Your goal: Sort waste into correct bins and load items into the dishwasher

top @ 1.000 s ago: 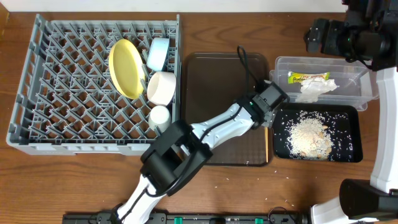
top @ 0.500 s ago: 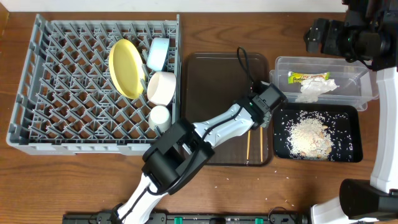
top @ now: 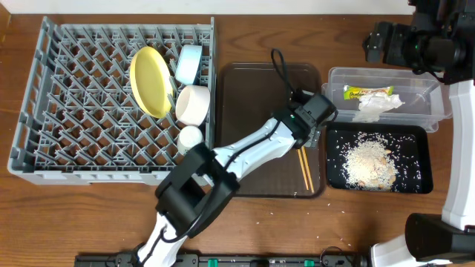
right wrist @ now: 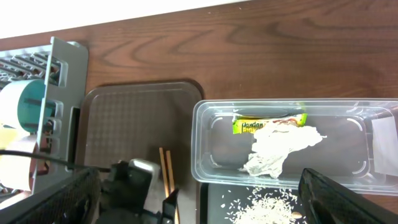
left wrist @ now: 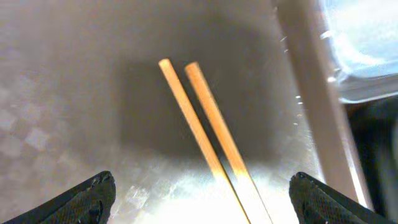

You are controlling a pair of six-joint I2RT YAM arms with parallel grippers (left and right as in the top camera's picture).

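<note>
The left gripper (left wrist: 202, 186) stands spread, grasping nothing; between its fingers the chopsticks (left wrist: 205, 130) lie side by side on the brown tray (left wrist: 74, 74), pale wood, near ends cut off; farther off, the right gripper (right wrist: 199, 177) gapes empty.

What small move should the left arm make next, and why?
Probably lower the left gripper and close its open jaws on the pair of wooden chopsticks. They lie side by side on the brown serving tray, below and between the jaws, not yet in the grey plastic dish rack.
</note>
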